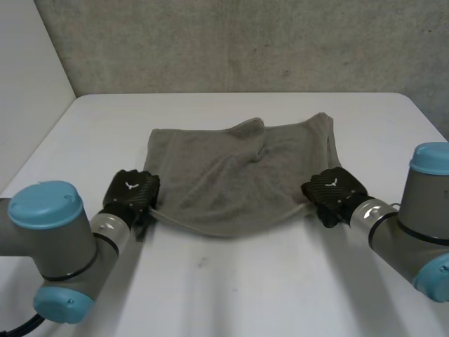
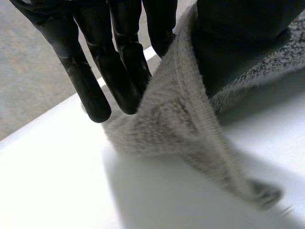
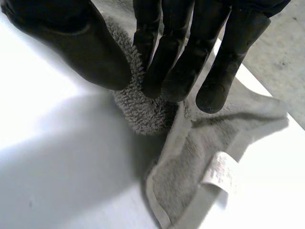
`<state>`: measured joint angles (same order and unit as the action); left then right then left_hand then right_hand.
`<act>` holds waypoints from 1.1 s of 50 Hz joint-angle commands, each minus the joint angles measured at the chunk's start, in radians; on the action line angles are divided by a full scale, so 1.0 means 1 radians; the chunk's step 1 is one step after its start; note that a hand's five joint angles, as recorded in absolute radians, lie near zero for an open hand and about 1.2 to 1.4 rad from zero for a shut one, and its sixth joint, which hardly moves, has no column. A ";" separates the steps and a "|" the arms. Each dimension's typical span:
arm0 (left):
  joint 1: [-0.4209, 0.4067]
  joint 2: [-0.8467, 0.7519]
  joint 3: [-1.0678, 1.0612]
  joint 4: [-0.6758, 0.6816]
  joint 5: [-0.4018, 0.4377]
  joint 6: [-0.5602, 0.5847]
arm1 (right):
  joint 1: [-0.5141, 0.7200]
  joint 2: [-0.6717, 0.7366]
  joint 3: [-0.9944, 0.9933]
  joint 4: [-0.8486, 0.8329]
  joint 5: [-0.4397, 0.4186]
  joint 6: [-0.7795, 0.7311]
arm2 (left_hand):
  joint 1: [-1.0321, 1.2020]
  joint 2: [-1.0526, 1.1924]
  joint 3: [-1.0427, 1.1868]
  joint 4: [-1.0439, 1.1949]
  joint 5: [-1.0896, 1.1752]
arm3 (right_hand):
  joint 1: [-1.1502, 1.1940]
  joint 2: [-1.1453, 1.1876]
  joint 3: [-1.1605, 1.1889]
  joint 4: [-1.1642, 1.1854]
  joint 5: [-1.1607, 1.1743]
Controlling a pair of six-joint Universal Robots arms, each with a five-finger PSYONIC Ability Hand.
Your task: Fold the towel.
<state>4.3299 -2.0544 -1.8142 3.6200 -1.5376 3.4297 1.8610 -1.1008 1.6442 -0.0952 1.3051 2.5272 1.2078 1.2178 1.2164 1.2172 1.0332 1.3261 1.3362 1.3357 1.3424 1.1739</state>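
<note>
A grey towel (image 1: 231,175) lies rumpled across the middle of the white table (image 1: 231,288), its near edge raised between my two hands. My left hand (image 1: 131,193) pinches the towel's near left corner; in the left wrist view the cloth (image 2: 186,119) is caught between my fingers (image 2: 119,81) and thumb (image 2: 233,43) and hangs down to the table. My right hand (image 1: 333,189) pinches the near right corner; in the right wrist view a bunch of the towel (image 3: 143,109) sits between thumb (image 3: 71,43) and fingers (image 3: 176,71). A white label (image 3: 220,174) shows on the hem below.
The table's far edge meets a grey wall (image 1: 245,42). Bare tabletop (image 1: 91,133) lies to the left of the towel, and more of it in front and to the right.
</note>
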 commanded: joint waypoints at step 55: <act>0.102 0.092 -0.020 0.006 0.007 -0.053 | -0.183 -0.008 0.045 -0.026 0.060 0.492 | 0.188 0.178 0.180 0.179 0.189 | -0.824 -0.834 -0.834 -0.840 -0.846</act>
<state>4.4333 -1.9597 -1.8347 3.6263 -1.5314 3.3761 1.6690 -1.1140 1.6778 -0.1162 1.3675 3.0195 1.2078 1.2179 1.2164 1.2172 1.0332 0.5821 0.5995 0.5902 0.5905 0.3827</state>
